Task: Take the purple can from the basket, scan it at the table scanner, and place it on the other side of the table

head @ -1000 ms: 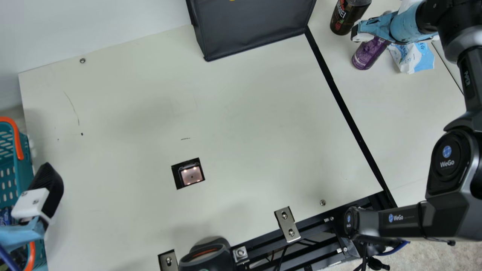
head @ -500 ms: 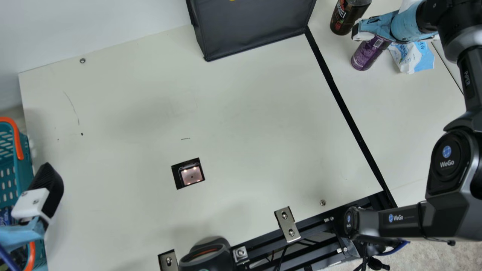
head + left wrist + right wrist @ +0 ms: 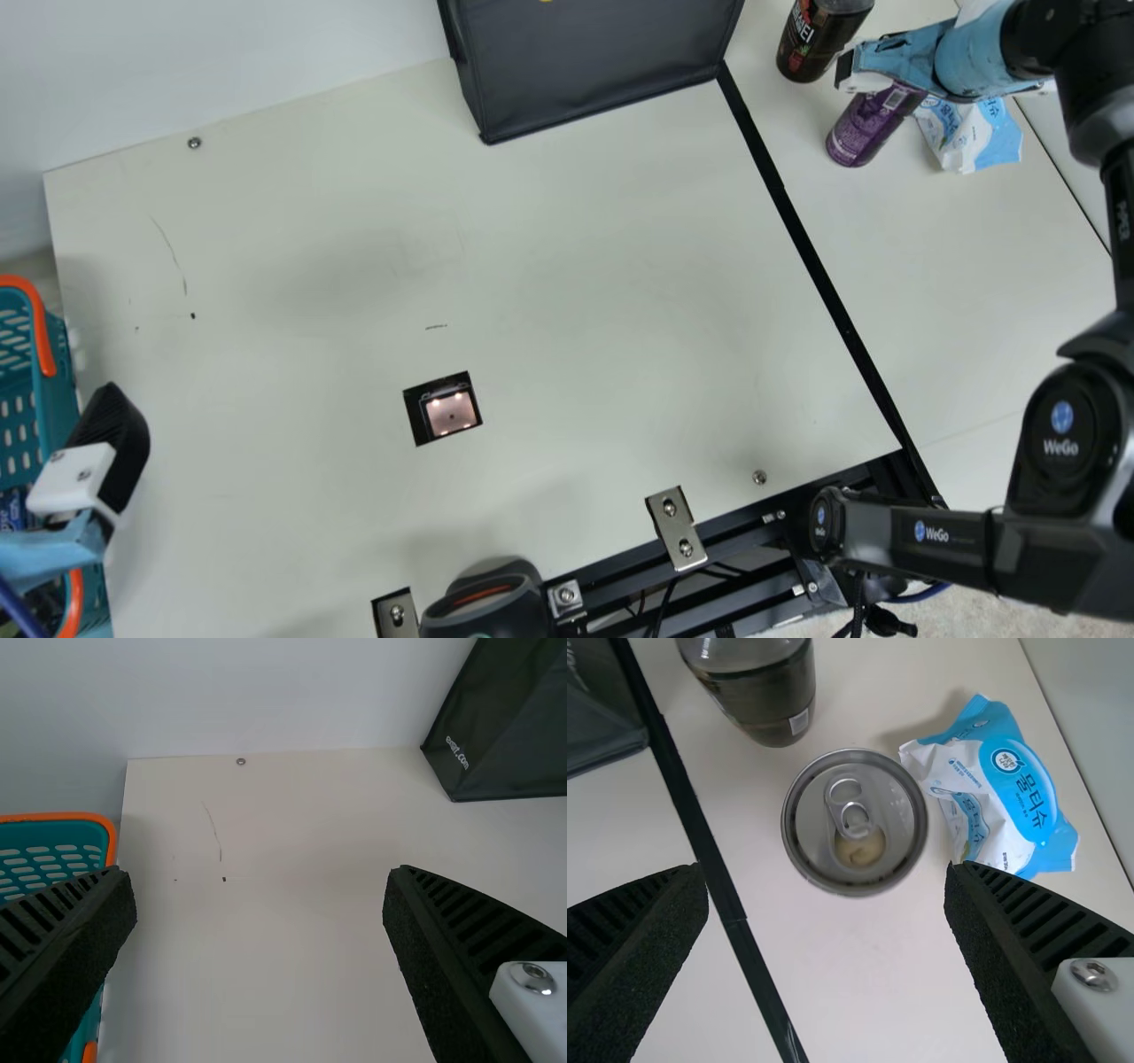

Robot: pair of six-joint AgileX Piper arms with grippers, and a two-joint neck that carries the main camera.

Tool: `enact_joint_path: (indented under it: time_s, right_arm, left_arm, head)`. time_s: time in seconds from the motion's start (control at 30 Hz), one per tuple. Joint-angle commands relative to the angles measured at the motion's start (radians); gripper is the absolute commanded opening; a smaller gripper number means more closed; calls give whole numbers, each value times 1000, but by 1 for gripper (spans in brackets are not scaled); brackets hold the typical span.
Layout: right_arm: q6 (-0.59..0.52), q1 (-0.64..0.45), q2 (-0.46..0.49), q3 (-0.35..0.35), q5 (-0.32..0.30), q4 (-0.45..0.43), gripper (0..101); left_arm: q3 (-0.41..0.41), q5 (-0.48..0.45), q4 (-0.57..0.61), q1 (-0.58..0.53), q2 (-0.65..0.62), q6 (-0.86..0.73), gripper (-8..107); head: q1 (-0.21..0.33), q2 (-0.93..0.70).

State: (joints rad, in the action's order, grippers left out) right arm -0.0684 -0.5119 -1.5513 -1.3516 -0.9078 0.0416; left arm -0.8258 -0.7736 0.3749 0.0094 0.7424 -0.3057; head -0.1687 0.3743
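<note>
The right claw point(image 3: 858, 73), black-fingered with a light blue body, is open and empty above the table's right-hand part, its two ribbed fingers point(image 3: 642, 948) spread well apart. The cylindrical purple metal can point(image 3: 861, 133) stands upright on the table just by this claw, partly hidden behind it in the main view; in the right wrist view its silver top with a ring pull shows clear of both fingers. Beyond the claw, slightly to its left, stands a dark bottle point(image 3: 815, 44) with a black and red label; to its right, near the can, lies a crinkled white and light blue plastic packet point(image 3: 979, 142). Farther left of it are the long black strip point(image 3: 815, 248) and the black fabric box point(image 3: 602, 71). The left claw point(image 3: 106, 434) is open too, with nothing between its fingers, at the side of the teal plastic basket point(image 3: 58, 390) with orange handles. To its right, in the cream tabletop point(image 3: 576, 292), sits the square table scanner point(image 3: 452, 413).
</note>
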Motion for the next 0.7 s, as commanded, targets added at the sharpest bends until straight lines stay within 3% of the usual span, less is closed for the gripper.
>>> enact_joint_path:
  time_s: [0.0,0.67]
  right_arm:
    - [-4,0,39,4,-13,8,95]
    - [6,75,449,109,-131,45,95]
  left_arm:
    - [0,0,0,0,0,0,90]
    - [0,0,0,0,0,0,90]
  head:
    - [30,2]
    - [30,2]
